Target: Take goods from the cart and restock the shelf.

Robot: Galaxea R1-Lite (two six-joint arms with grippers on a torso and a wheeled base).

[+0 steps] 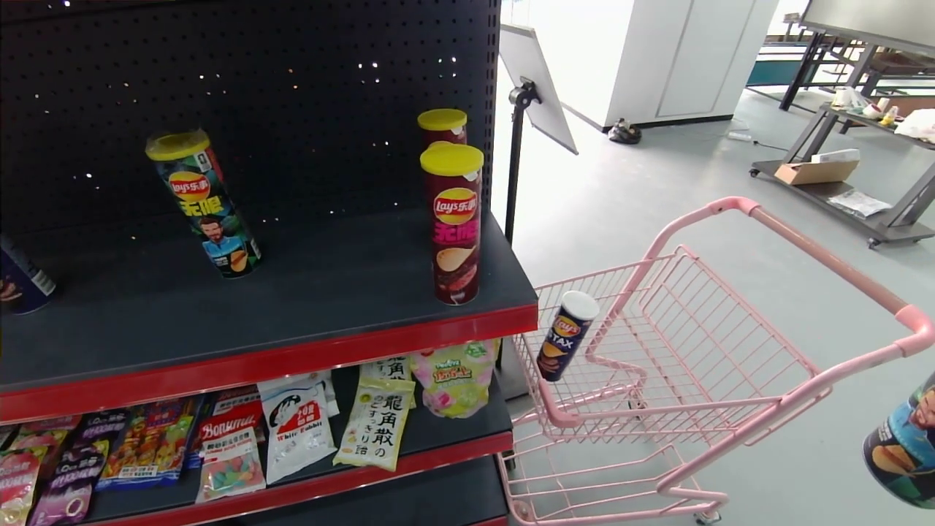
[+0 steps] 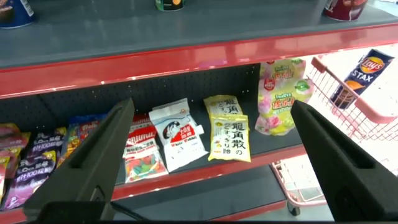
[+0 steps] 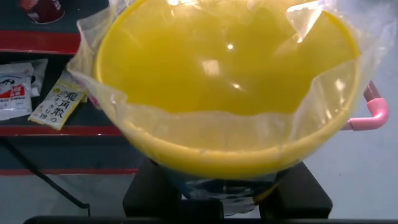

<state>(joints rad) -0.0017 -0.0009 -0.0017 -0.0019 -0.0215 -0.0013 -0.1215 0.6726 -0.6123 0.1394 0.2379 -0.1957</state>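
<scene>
Film is clinging loosely around the can (image 3: 224, 81), whose yellow lid is facing the right wrist view. The right gripper (image 3: 227, 198) is clamping the can's body just under that lid, black fingers pressing from both sides. The head view is giving what the lid is hiding there: the can (image 1: 904, 449) is wearing a dark print with blue and orange. It is hanging at the robot's right near the handle of the pink cart (image 1: 913, 321), well apart from the shelf (image 1: 292, 321). A dark can (image 1: 566, 336) with a white lid is leaning inside the cart, at the corner nearest the shelf. Yellow-lidded stock (image 1: 451, 223) is standing on the top board. The left wrist view is facing the lower board, where the left gripper (image 2: 214, 168) is hovering with fingers spread wide, holding nothing, before snack bags (image 2: 227, 127).
</scene>
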